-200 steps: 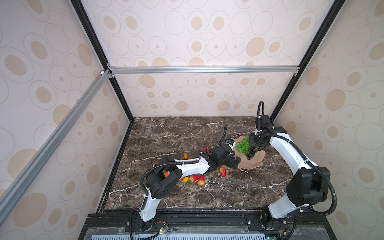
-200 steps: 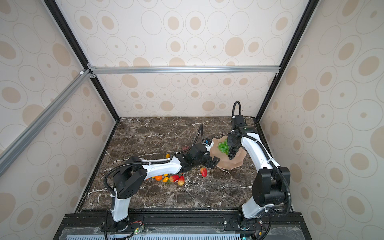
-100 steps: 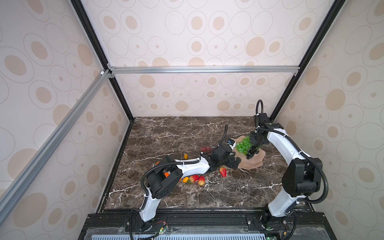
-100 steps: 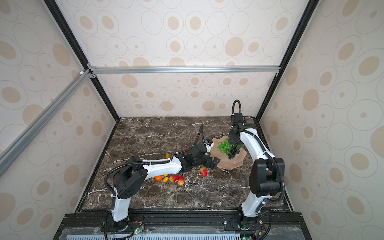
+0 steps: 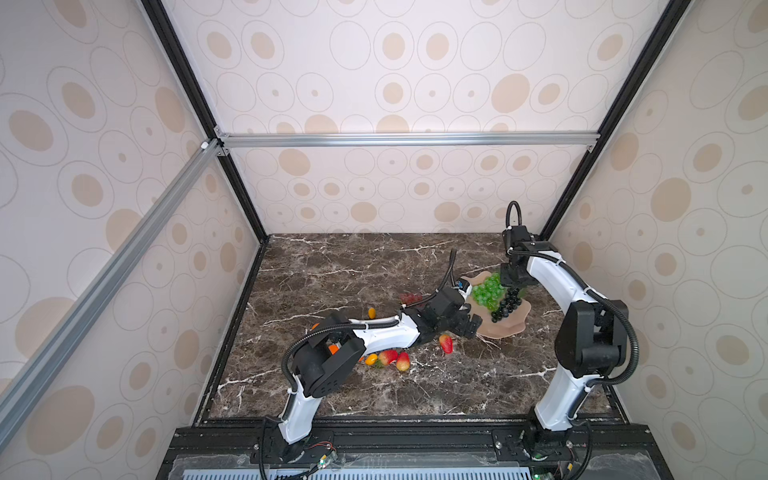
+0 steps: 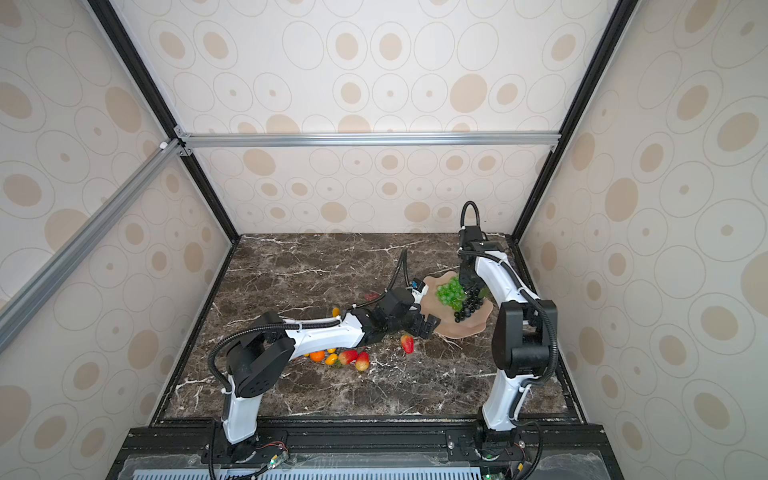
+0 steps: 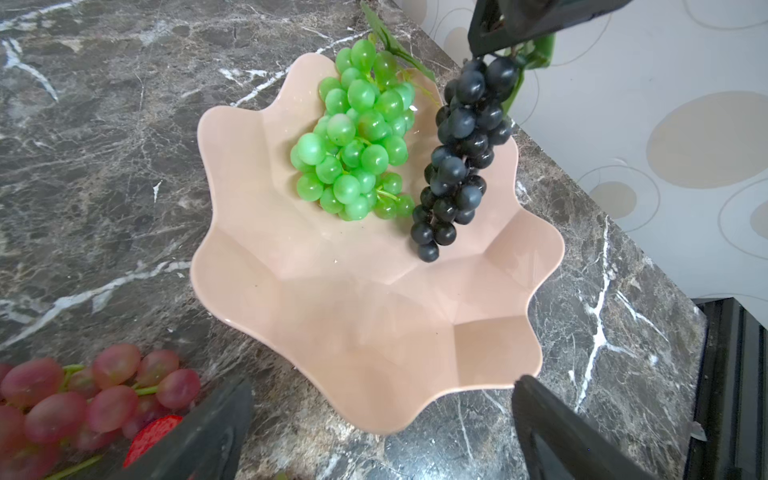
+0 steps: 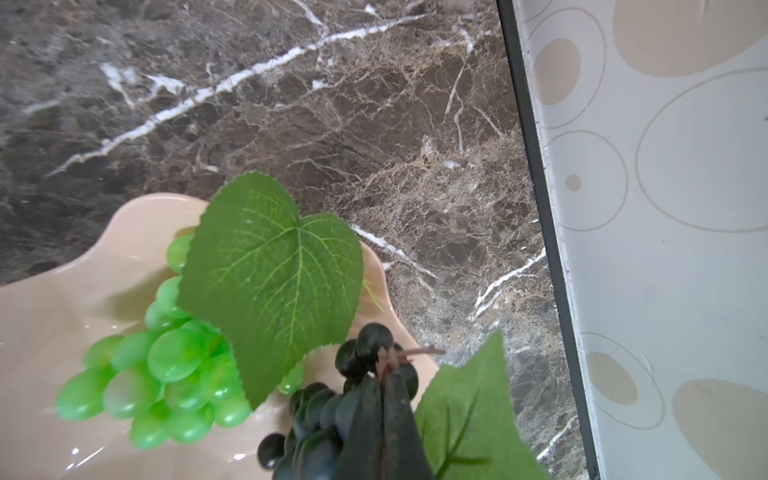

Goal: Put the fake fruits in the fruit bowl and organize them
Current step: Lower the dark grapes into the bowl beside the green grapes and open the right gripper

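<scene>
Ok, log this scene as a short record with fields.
fruit bowl: pink, on the table
green grape bunch: inside bowl
dark grape bunch: hanging over bowl from right gripper
right gripper: shut on its stem
left gripper: open, empty, beside bowl
red grape bunch: on table, outside bowl
strawberries: on table, outside bowl

Cream walls (image 5: 415, 62) patterned with tan ovals enclose a dark brown marble tabletop (image 5: 332, 270) below a silver crossbar (image 5: 407, 139).

surface: dark marble tabletop (image 5: 332, 266) | near right edge: fruit bowl (image 5: 505, 330) | centre: red grape bunch (image 5: 409, 297), strawberry (image 5: 446, 343) | left of centre: small fruits (image 5: 388, 357) clustered
</scene>
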Tool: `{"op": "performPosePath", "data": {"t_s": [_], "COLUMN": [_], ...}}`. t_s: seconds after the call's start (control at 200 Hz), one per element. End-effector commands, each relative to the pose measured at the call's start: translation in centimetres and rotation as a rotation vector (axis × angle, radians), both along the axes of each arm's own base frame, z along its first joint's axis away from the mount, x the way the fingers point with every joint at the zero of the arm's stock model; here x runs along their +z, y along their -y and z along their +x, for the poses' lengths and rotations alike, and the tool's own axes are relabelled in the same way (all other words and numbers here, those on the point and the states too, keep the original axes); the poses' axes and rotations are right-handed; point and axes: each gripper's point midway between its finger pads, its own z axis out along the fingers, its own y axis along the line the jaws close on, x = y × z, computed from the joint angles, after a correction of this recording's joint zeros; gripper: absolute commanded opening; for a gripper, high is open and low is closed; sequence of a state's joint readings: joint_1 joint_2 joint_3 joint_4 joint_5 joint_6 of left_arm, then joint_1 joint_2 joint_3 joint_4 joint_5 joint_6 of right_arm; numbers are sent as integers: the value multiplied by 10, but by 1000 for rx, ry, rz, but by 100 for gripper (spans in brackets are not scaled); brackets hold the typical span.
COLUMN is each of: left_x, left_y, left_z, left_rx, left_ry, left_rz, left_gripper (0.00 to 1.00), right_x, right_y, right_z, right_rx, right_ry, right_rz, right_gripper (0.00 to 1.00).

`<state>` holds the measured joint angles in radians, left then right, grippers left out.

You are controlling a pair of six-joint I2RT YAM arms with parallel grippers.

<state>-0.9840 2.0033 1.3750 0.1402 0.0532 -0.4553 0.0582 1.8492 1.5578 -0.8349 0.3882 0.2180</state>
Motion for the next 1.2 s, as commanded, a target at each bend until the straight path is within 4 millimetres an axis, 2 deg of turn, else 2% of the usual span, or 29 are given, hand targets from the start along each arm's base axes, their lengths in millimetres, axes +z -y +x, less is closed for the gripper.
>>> {"op": "performPosePath", "data": {"t_s": [0.0,0.34,0.755,1.025,1.195], "left_x": [15,16,15,11,15], "left_y": [10,8,6,3,2], "left_z": [-2,-2,-3,-4,-3], "left_rx": [-16,-17,-11,-2,2], "left_ry": [20,23,27,18,29], "left_rz": [-19,-16,-15,-17,-15], "left_gripper": [98,98,98,98,98], "right_x": [-4,-5,-10,-9,0], "right_y": [9,2,1,-1,-2], "right_z": [-1,13,15,16,15], "right_rx": [-11,11,24,23,24], "right_ry": [-41,-24,-35,-30,-7], "right_rz": [-44,-7,4,14,28], "right_gripper": [0,0,0,10,21]}}
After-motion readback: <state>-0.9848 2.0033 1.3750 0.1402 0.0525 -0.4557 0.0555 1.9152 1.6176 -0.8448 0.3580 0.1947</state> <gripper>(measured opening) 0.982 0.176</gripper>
